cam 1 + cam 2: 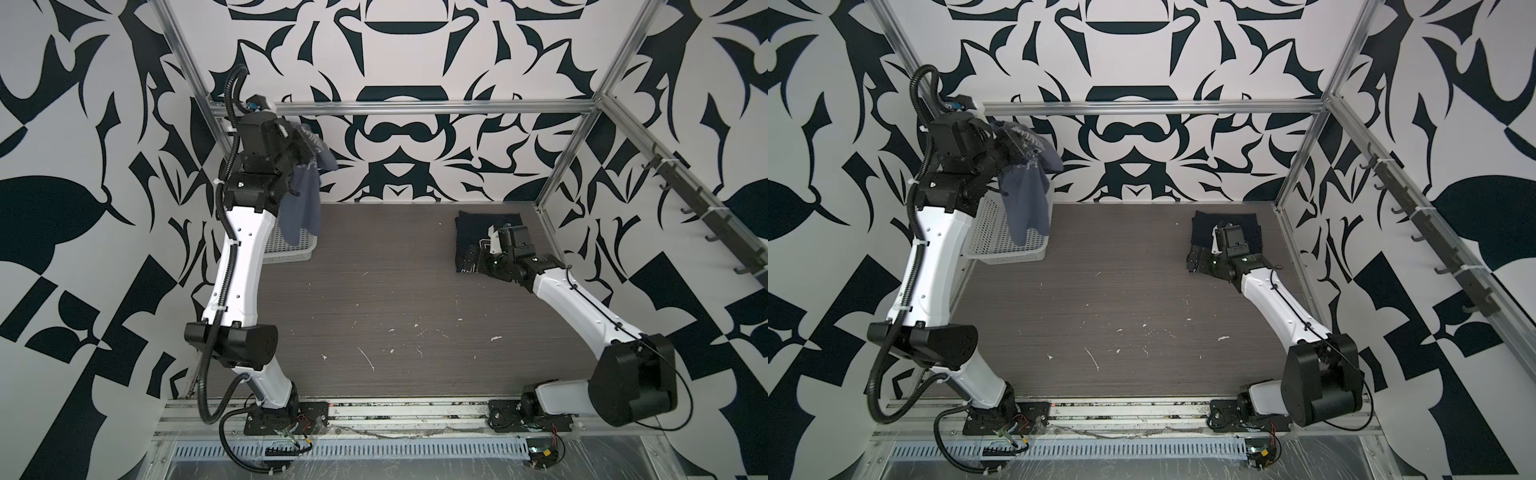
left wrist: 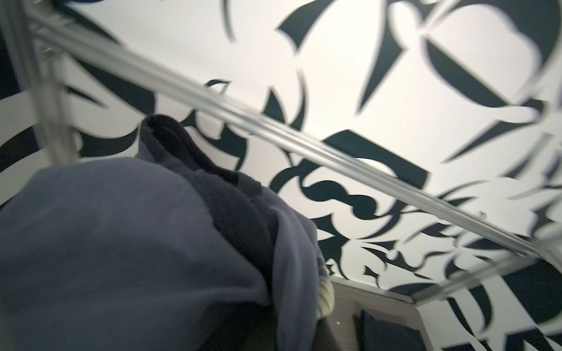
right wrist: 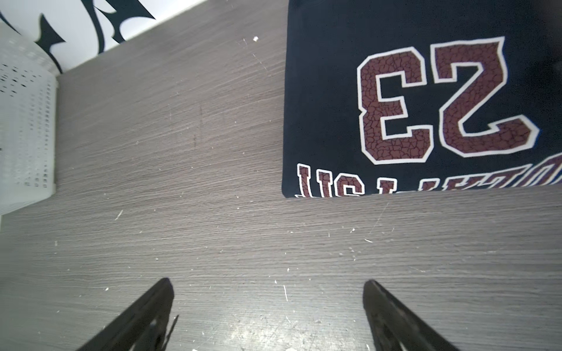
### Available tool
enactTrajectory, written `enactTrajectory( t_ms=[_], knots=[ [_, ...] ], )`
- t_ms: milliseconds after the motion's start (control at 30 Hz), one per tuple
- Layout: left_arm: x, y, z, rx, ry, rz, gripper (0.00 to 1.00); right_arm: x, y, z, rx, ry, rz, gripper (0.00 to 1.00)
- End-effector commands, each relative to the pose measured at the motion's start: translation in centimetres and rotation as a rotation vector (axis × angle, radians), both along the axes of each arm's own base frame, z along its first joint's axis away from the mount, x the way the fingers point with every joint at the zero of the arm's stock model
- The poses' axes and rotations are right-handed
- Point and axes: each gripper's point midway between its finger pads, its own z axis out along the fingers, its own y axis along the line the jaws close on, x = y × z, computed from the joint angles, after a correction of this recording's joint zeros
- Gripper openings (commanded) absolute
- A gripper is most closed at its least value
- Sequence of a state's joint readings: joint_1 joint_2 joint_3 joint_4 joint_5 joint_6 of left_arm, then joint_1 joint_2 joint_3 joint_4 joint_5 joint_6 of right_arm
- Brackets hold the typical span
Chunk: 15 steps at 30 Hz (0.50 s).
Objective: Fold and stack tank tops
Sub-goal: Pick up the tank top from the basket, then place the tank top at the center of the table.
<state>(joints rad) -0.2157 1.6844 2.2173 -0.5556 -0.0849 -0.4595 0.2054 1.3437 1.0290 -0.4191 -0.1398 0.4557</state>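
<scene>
We clamp the grey-blue tank top (image 1: 301,208) in the left pincer (image 1: 307,146) above the basket (image 1: 1000,245), while the right pincer (image 3: 267,282) gapes wide just beside the folded navy tank top (image 3: 328,91).

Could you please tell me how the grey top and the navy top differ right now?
The grey top hangs crumpled in the air by the basket; the navy top lies folded flat on the table. The grey top is slate blue with a white graphic; the navy top is darker, with a maroon 23. Both are cloth tops.
</scene>
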Motion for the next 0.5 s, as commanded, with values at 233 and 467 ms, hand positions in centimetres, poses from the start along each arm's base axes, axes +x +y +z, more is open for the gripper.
enactTrajectory(
  t_ms=[233,467],
  knots=[
    [-6.7,-10.2,-1.7,-0.042,0.032,-0.282,0.05,-1.3,0.9,4.1,0.084,-0.113,0.032,0.99],
    [-7.7,-10.1,-21.7,-0.183,0.468,-0.211,0.48,-2.5,0.8,3.0,0.084,-0.087,0.037,0.96]
  ],
)
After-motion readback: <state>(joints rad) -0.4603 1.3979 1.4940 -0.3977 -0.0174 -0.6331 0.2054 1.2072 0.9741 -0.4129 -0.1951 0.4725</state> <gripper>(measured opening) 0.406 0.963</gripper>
